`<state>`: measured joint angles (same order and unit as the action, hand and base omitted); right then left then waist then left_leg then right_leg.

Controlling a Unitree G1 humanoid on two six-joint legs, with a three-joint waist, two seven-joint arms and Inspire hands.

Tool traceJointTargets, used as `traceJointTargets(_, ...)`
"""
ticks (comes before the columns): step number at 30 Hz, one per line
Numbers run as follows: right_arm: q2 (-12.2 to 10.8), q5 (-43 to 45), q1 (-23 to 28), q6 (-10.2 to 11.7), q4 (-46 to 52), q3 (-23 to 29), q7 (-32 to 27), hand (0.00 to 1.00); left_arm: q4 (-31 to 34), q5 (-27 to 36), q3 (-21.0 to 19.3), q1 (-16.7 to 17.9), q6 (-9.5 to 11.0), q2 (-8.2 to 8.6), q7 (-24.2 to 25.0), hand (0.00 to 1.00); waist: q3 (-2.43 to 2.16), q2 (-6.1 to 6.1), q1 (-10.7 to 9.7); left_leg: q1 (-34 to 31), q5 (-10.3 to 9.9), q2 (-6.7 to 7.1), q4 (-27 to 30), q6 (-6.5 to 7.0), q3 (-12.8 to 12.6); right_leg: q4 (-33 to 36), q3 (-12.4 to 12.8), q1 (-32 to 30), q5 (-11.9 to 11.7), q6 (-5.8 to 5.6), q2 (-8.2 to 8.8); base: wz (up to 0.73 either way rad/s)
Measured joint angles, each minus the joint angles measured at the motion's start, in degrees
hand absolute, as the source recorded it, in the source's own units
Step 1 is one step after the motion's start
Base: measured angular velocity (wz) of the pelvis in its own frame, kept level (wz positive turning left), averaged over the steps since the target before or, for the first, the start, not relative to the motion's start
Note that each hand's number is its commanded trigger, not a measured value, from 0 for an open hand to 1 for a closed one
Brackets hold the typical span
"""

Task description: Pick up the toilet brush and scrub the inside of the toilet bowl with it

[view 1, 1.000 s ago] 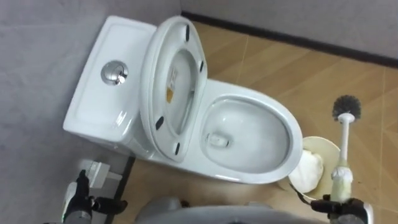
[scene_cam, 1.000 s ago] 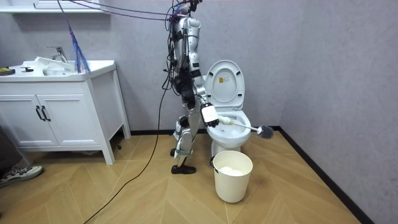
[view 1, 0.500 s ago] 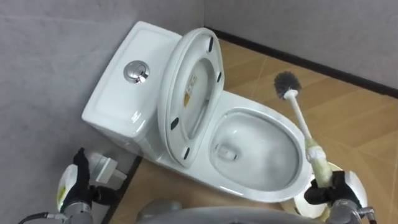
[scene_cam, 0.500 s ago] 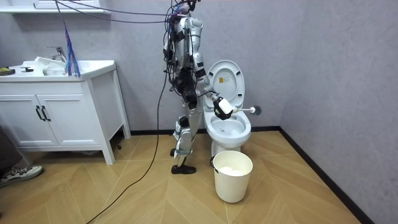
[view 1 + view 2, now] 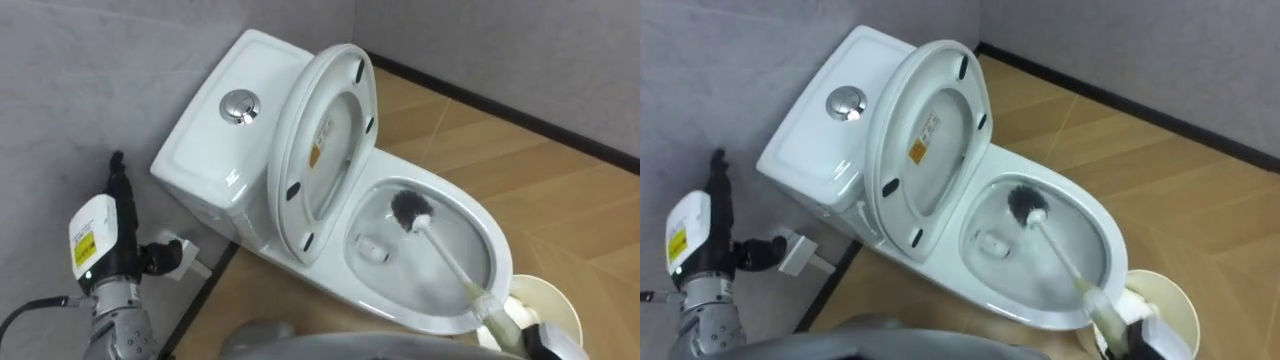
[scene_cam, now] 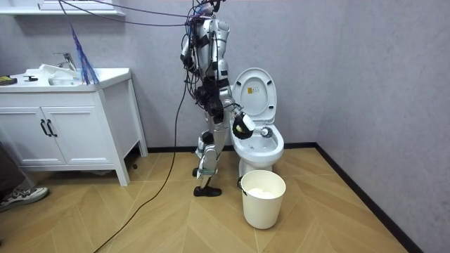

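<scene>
The right hand (image 5: pixel 1132 343), at lower right, is closed around the brush (image 5: pixel 1028 207) handle; the shaft points up-left, with its head inside the toilet (image 5: pixel 800 140) bowl. The left hand (image 5: pixel 100 245) is open and idle.

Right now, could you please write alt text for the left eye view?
A toilet brush, held by the right hand at lower right, has its head in the bowl of a white toilet with the seat up. The left hand is beside the tank.

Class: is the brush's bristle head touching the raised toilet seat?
Apart. The left eye view shows the bristle head down in the bowl, with bare porcelain between it and the raised seat.
</scene>
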<state>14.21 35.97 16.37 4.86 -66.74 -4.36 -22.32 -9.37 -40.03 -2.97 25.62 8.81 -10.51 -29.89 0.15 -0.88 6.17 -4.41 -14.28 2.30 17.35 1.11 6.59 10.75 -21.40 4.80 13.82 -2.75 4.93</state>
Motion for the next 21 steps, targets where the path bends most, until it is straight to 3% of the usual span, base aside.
traceJointTargets(6,0.03,3.31,0.45,0.12,-1.29,-0.02,0.82,1.0,0.52,-1.01,0.44,-1.28,0.39,-0.09,-1.07,0.0,-0.08,0.02,-1.27,0.28,0.01,-0.01,0.17,0.01,-0.17,-0.06,0.81,0.11,-0.01,0.01,-0.03,-0.03)
traceJointTargets(10,0.57,6.04,0.15,0.02,-1.61,-0.04,1.97,1.0,0.58,-2.77,3.17,-3.44,0.39,-1.11,-0.97,0.0,-0.02,-0.28,-1.38,0.33,0.02,-0.1,0.16,0.03,-0.5,-0.05,1.01,0.02,-0.04,0.06,0.02,-0.01)
traceJointTargets(15,2.11,7.29,-2.29,-0.05,-2.04,-0.74,3.08,1.0,-0.74,-4.31,5.55,-6.52,0.37,-2.71,-0.88,0.0,0.02,-0.25,-1.33,0.0,0.08,-0.4,0.15,0.07,-1.34,0.02,1.41,-0.2,-0.22,0.36,-0.07,-0.08)
traceJointTargets(17,3.03,7.53,-3.84,-0.79,-2.14,-2.0,3.22,1.0,-3.9,-3.93,8.28,-8.21,0.4,-4.16,-0.78,0.0,0.0,-0.19,-1.36,-0.15,0.09,-0.45,0.29,0.08,-1.47,0.17,1.48,-0.74,-0.23,0.37,-0.04,-0.02)
traceJointTargets(21,4.81,11.15,-7.78,-1.22,-2.12,-2.28,3.76,1.0,-5.67,-3.33,8.85,-8.43,0.99,-4.67,-0.51,0.0,0.03,0.3,-0.81,-1.93,0.54,-0.49,0.69,0.09,-1.82,2.24,2.08,-3.08,-0.22,0.4,0.11,-0.05)
